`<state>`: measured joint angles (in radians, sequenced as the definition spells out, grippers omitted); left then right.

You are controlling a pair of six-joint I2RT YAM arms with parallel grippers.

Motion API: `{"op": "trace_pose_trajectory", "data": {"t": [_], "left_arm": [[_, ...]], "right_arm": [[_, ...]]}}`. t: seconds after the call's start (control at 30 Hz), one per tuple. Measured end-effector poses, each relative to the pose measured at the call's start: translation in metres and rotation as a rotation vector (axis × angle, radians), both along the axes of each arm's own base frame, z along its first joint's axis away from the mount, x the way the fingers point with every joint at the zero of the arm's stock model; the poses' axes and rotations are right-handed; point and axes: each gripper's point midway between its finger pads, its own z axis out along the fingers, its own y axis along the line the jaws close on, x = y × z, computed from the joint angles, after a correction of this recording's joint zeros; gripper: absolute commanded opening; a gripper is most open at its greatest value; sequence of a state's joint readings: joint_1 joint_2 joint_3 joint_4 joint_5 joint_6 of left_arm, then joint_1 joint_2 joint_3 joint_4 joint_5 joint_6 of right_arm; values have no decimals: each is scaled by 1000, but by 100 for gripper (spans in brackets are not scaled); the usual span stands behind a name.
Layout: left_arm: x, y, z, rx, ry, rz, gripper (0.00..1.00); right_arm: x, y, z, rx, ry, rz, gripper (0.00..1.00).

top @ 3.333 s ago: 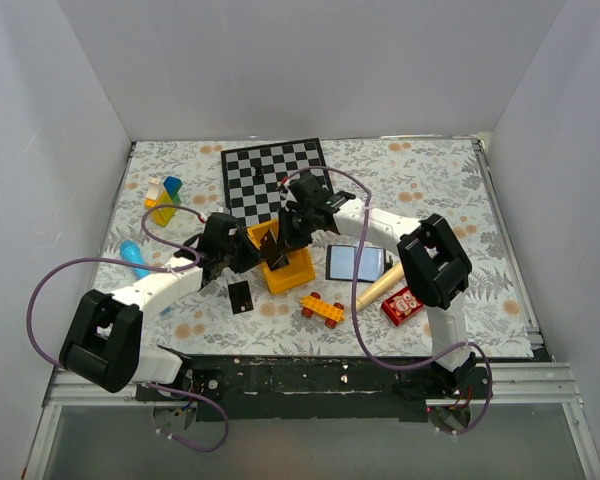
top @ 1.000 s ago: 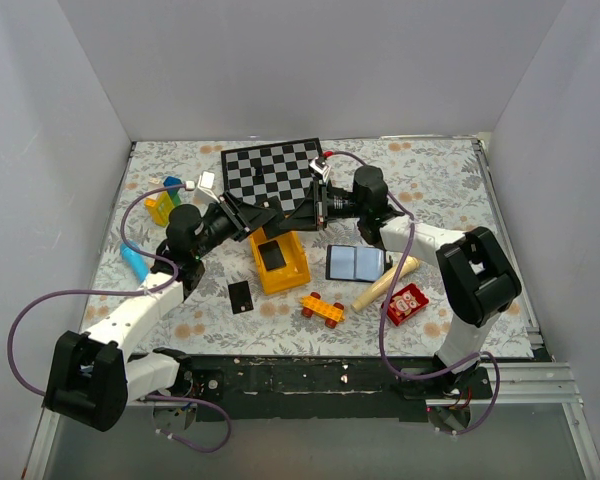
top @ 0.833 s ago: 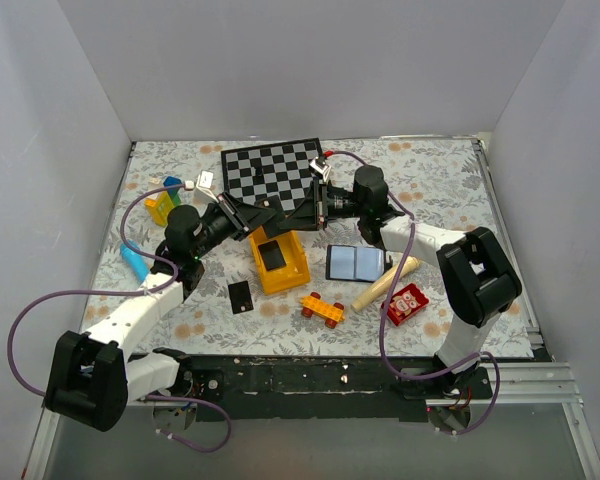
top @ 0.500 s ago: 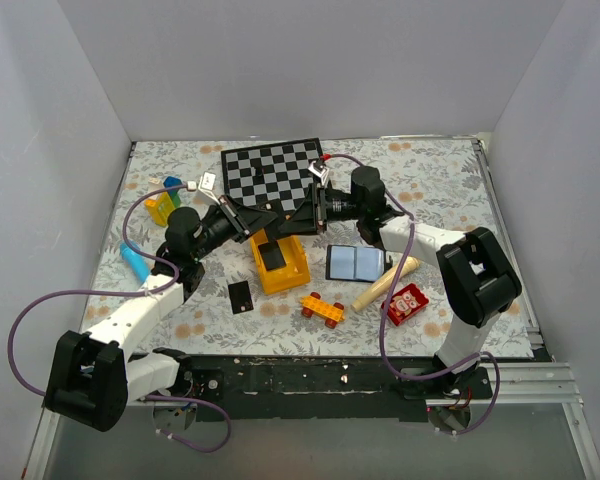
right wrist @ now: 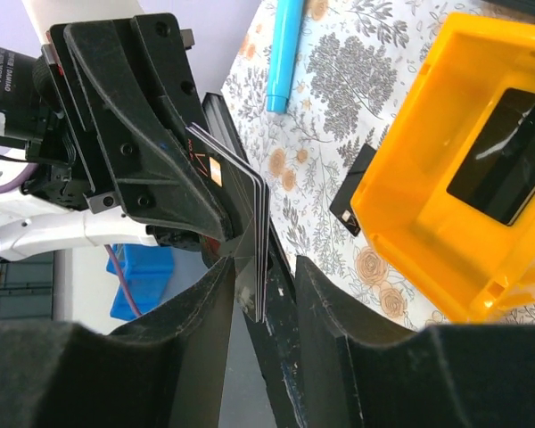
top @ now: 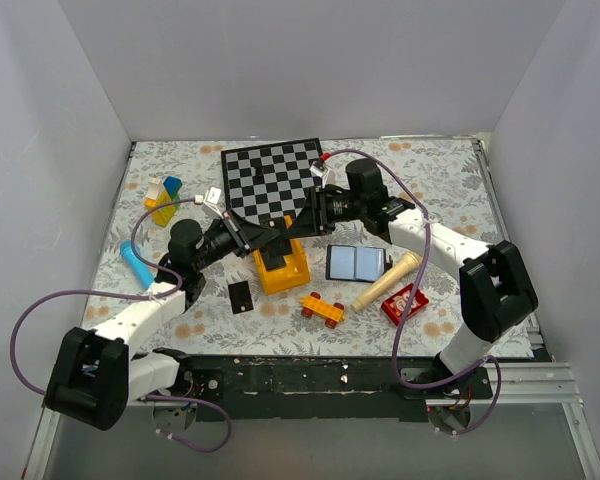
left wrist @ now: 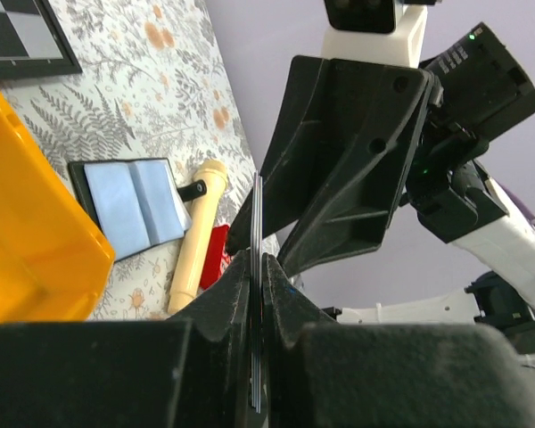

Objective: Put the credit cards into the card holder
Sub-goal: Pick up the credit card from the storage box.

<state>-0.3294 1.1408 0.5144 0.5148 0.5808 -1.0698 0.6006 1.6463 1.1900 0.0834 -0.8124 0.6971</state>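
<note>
My left gripper (top: 248, 233) is shut on a thin stack of black credit cards (top: 272, 231), seen edge-on between its pads in the left wrist view (left wrist: 256, 223). It holds them in the air over the yellow bin (top: 296, 270). My right gripper (top: 298, 218) faces it, open, one jaw on each side of the stack (right wrist: 252, 209) without touching. The card holder (top: 356, 262) lies open on the table, blue-grey inside up, right of the bin; it also shows in the left wrist view (left wrist: 134, 207). One card (top: 240, 295) lies left of the bin, another (top: 272, 258) inside it.
A chessboard (top: 273, 178) lies behind the grippers. A wooden stick (top: 387, 280), a red pack (top: 404, 303) and a yellow toy (top: 322, 308) lie right of the bin and in front of it. A blue marker (top: 135, 258) and coloured blocks (top: 163, 198) are at the left.
Both grippers rose from the yellow bin with the card stack in the right one, which then passed it to the left. Since half a second ago they have sunk a little and the right arm's elbow has swung right.
</note>
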Motion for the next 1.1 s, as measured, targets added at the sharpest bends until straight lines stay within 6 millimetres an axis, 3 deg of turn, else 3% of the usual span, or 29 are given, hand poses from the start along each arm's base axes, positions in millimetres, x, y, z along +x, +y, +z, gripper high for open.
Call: {"op": "trace_pose_trajectory", "data": {"t": [0.13, 0.33, 0.6, 0.9, 1.1], "left_arm": [[-5, 2, -12, -57, 43, -21, 0], [5, 11, -34, -148, 166, -12, 0], [7, 13, -19, -214, 166, -13, 0], [9, 15, -12, -250, 181, 7, 0], [8, 15, -7, -268, 184, 7, 2]], "right_arm": [[0, -2, -7, -28, 8, -12, 43], [1, -7, -16, -73, 11, -29, 50], [2, -8, -16, -100, 5, -36, 62], [3, 3, 10, -83, -40, -30, 62], [-5, 10, 11, -96, -55, -11, 60]]}}
